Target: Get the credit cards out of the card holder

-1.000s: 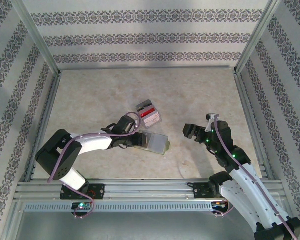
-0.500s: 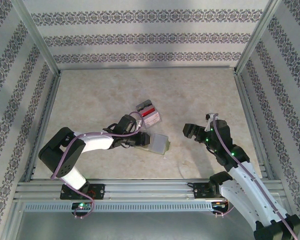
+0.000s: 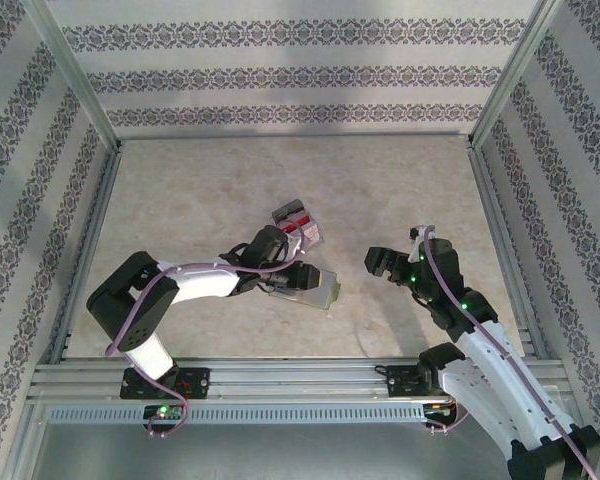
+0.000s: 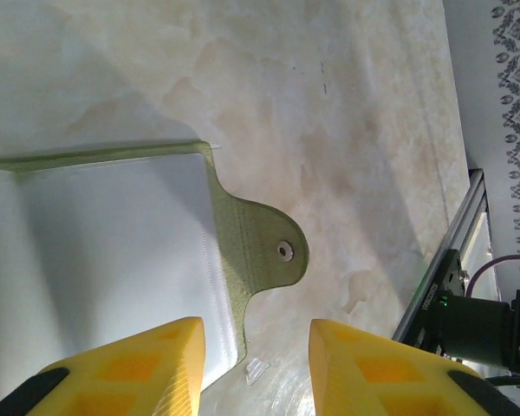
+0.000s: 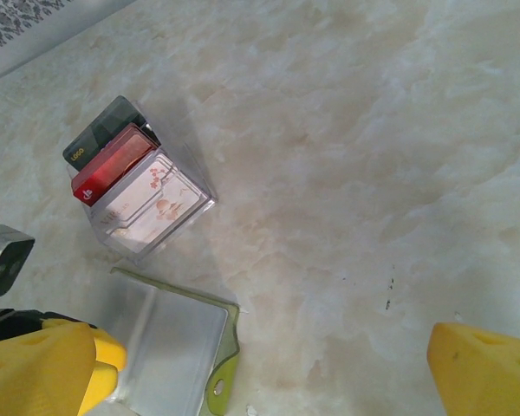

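Observation:
The card holder lies open and flat on the table, with pale grey sleeves facing up and an olive-green snap tab. It is also visible from above and in the right wrist view. My left gripper hovers over the holder's right edge, jaws apart, with bare table between the yellow fingers. From above, the left gripper covers the holder's left part. The credit cards, dark grey, red and white in clear plastic, lie stacked just beyond the holder. My right gripper stands wide open to the right, holding nothing.
Metal rails run along the near table edge, with patterned walls on three sides. In the left wrist view the rail and the right arm's base show at the right. Bare marble tabletop stretches behind the cards.
My left arm has reached further right, bringing its gripper over more of the card holder. The holder, the cards and the right arm have stayed put.

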{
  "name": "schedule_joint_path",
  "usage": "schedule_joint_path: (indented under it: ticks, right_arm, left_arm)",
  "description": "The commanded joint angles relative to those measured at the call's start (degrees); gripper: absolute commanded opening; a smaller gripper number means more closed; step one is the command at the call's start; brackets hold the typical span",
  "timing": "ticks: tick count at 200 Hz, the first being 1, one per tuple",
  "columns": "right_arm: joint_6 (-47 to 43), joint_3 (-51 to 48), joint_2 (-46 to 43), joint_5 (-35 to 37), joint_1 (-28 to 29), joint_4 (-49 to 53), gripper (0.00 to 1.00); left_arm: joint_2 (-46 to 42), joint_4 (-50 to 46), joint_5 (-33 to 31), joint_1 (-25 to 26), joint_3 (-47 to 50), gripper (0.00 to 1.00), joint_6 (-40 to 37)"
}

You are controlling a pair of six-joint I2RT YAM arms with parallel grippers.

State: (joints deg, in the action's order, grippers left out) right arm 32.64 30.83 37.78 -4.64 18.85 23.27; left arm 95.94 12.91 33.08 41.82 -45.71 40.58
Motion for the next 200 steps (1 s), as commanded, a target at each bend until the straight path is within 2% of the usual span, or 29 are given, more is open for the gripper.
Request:
schedule_joint_path:
  ticks: [1, 40, 67, 93, 125, 200]
  right_arm:
    - [-1.4, -0.7, 0.0, -0.8, -0.5, -1.4, 0.98]
    - [-2.0, -0.4, 0.3, -0.9, -0.7, -1.2, 0.98]
    - [-2.1, 0.1, 0.9, -0.8, -0.7, -0.9, 0.98]
    - [-1.7, 0.1, 0.7, 0.0, -0.7, -0.3, 0.98]
    - [-1.8, 0.1, 0.3, 0.5, -0.9, 0.2, 0.98]
    - [-1.9, 0.4, 0.3, 0.3, -1.1, 0.7, 0.98]
  left_arm:
    - [1.7, 2.8, 1.3, 1.2, -1.8, 0.37, -1.0]
    - [-1.3, -1.1, -1.1, 1.4, -3.3, 0.37, -3.5]
    - [-6.3, -8.7, -7.9, 0.7, -3.2, 0.43, -5.7]
    - [-10.6, -14.3, -12.7, -2.8, 0.5, 0.49, -4.2]
    - [-12.8, -15.5, -11.5, -6.7, 4.8, 0.49, -3.1]
    - [-7.3, -14.6, -10.1, -7.4, 3.9, 0.48, -3.8]
